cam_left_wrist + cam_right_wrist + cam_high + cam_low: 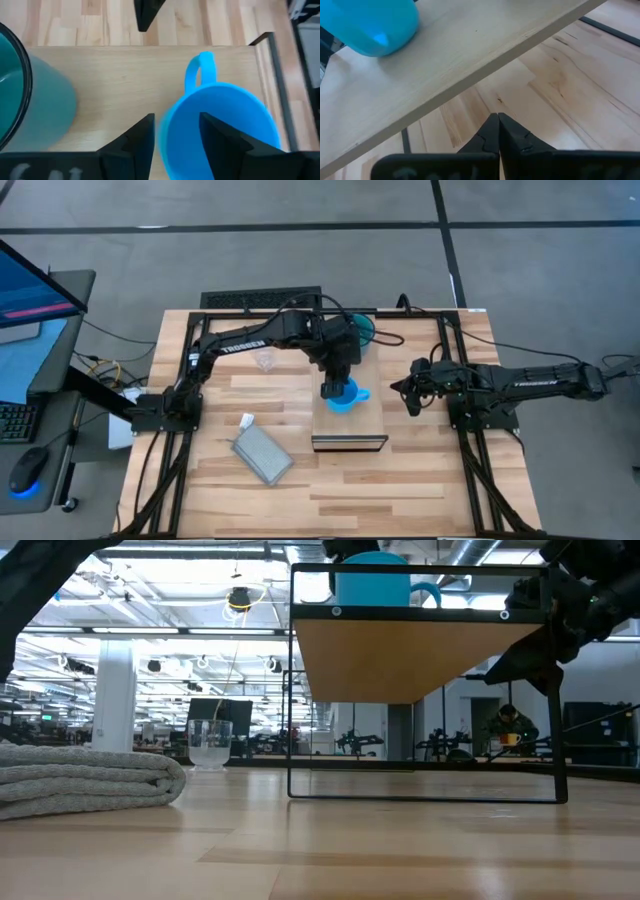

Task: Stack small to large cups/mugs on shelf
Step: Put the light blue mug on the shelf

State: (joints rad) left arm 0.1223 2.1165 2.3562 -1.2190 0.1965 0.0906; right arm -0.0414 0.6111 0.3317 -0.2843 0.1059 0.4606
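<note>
The bright blue mug [345, 396] stands upright on the pale wood shelf [350, 430], with its handle [201, 67] toward the table's right. My left gripper [176, 131] is open above it, pointing down. One finger [219, 140] is inside the mug and the other [140, 142] is outside, on the side toward the teal mug, with a gap showing beside the wall. The teal mug [360, 330] stands at the shelf's far end and also shows in the left wrist view [30, 95]. The clear glass cup [265, 360] stands on the table left of the shelf. My right gripper [498, 127] is shut and empty, to the right of the shelf.
A folded grey towel [262, 455] lies on the table at the near left, with a small white tag [247, 420] beside it. The shelf rests on a thin dark frame [555, 690] with open space under it. The left arm [240, 340] reaches across the far part of the table.
</note>
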